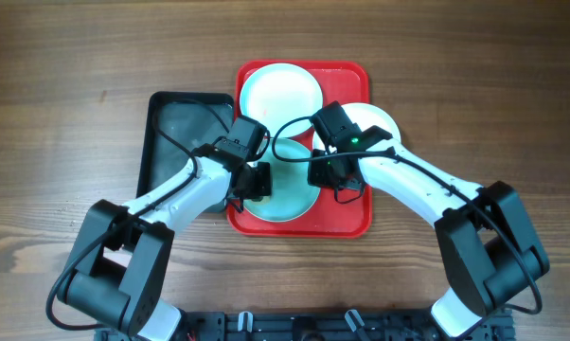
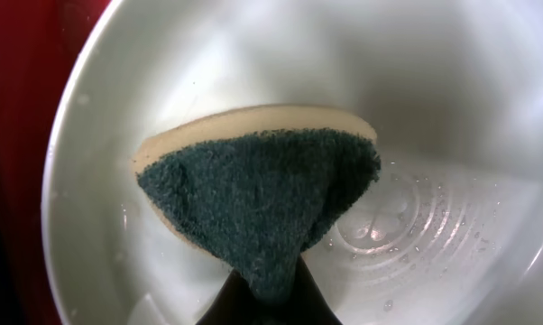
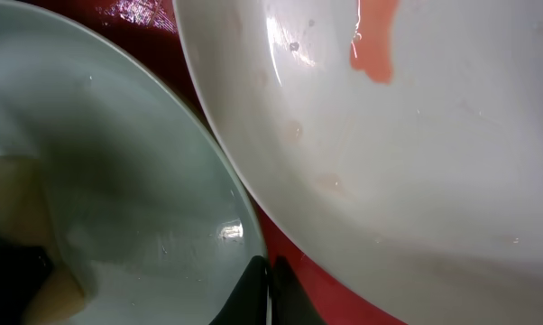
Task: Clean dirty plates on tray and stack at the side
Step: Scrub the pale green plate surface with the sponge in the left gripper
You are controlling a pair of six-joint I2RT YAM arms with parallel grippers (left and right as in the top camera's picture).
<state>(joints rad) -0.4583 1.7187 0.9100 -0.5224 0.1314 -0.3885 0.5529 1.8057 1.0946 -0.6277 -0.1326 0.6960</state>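
The red tray [image 1: 354, 224] holds three plates. A pale-blue plate [image 1: 280, 90] lies at its back, a white plate [image 1: 376, 120] at its right, and a second pale-blue plate [image 1: 291, 199] at its front. My left gripper [image 1: 257, 180] is shut on a green-and-yellow sponge [image 2: 262, 194], which is pressed on the front plate [image 2: 434, 99]. My right gripper [image 1: 323, 174] is shut on that plate's right rim [image 3: 118, 153], seen in the right wrist view [image 3: 269, 293]. The white plate [image 3: 434, 171] next to it bears an orange-red smear [image 3: 372, 56].
A smaller black tray [image 1: 176, 133] lies on the wooden table, touching the red tray's left side. Both arms reach in from the front and meet over the red tray's middle. A red strip of the tray [image 3: 324, 291] shows between the two plates.
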